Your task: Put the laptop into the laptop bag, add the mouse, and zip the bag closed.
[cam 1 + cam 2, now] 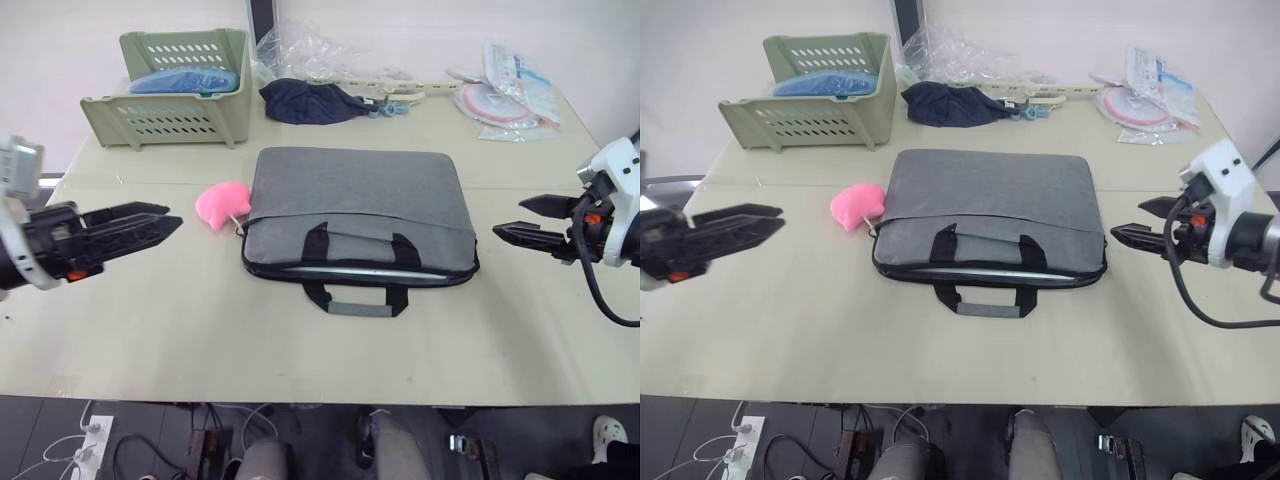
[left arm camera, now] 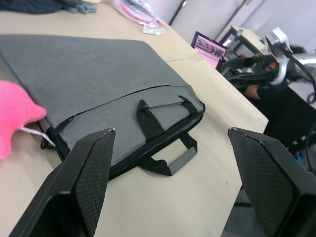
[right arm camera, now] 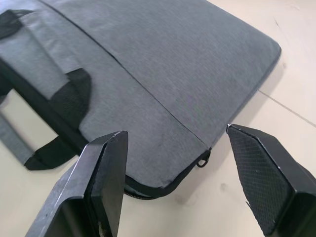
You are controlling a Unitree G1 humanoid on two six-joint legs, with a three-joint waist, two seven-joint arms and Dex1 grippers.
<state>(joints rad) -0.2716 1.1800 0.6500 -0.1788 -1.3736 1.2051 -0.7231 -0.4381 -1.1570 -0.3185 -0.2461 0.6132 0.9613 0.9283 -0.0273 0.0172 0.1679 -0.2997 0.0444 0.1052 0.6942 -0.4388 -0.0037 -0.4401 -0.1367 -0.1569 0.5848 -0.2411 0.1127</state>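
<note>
The grey laptop bag [image 1: 355, 205] lies flat in the middle of the table, with its black handles [image 1: 360, 290] toward the front edge. A thin silver edge, apparently the laptop [image 1: 365, 271], shows in the bag's front opening. The mouse is hidden or out of view. My left gripper [image 1: 172, 217] hovers open to the left of the bag, near the pink blob, and holds nothing. My right gripper [image 1: 510, 217] hovers open just off the bag's right end, also holding nothing. In the right wrist view, the zipper pull [image 3: 202, 160] hangs at the bag's corner between the fingers [image 3: 106, 173].
A pink fluffy blob [image 1: 222, 203] touches the bag's left side, with a thin white cord [image 2: 30, 131] beside it. At the back stand a green basket [image 1: 170, 95], a navy cloth bundle [image 1: 310, 101], clear plastic [image 1: 305, 50] and packets [image 1: 510, 95].
</note>
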